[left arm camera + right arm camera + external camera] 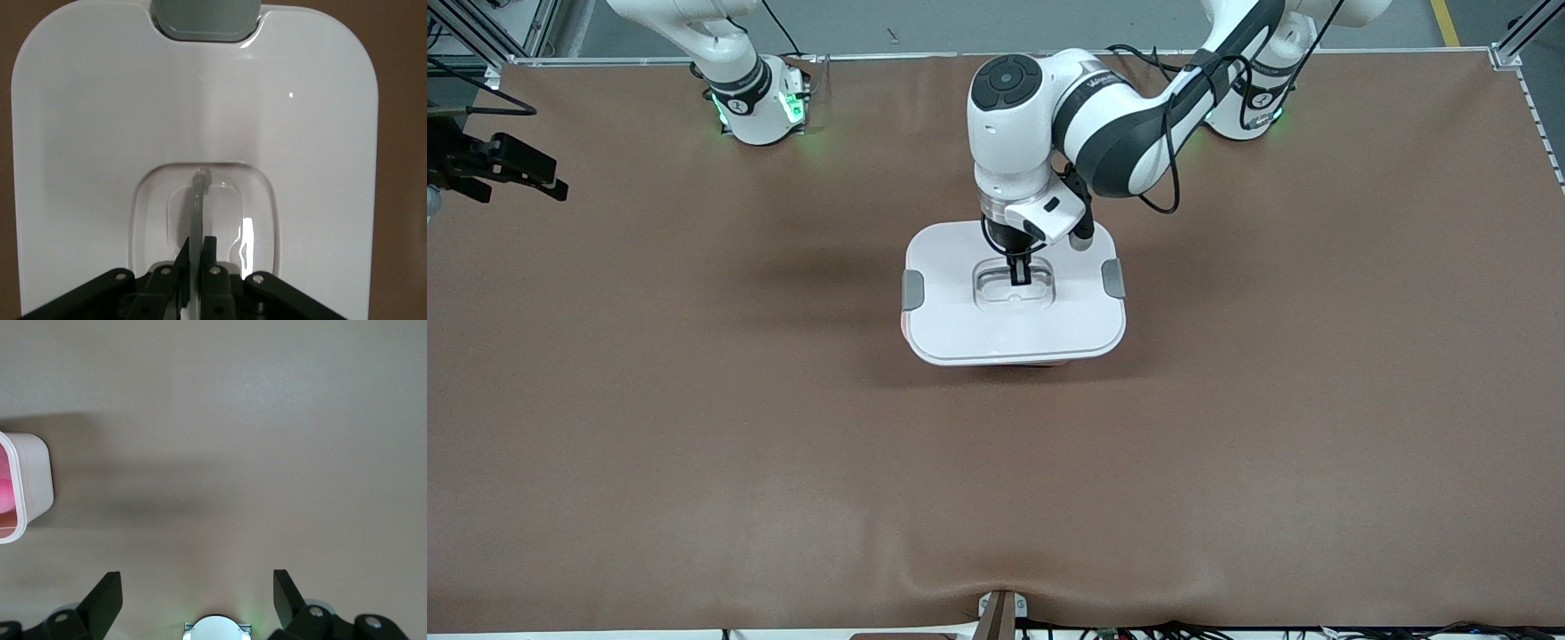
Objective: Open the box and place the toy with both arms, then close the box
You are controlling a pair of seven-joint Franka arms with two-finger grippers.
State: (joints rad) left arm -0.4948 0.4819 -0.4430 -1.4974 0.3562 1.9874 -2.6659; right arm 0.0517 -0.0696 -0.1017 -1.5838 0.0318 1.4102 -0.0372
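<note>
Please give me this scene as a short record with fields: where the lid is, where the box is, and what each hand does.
lid: white lid, level, over the box
lid clips: grey, one at each short end
handle: clear handle in the lid's centre recess
box: pink base, mostly hidden under the lid in the front view
toy: something pink inside the base; shape cannot be told
left hand: left hand shut on the handle
right hand: right hand open, waits above the right arm's end of the table

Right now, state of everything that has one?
Lid: held over base, not seated.
Base: open, on the table.
Toy: apparently inside base, barely visible.
Left gripper: shut on lid's handle.
Right gripper: open, empty, waiting over table at its end.
</note>
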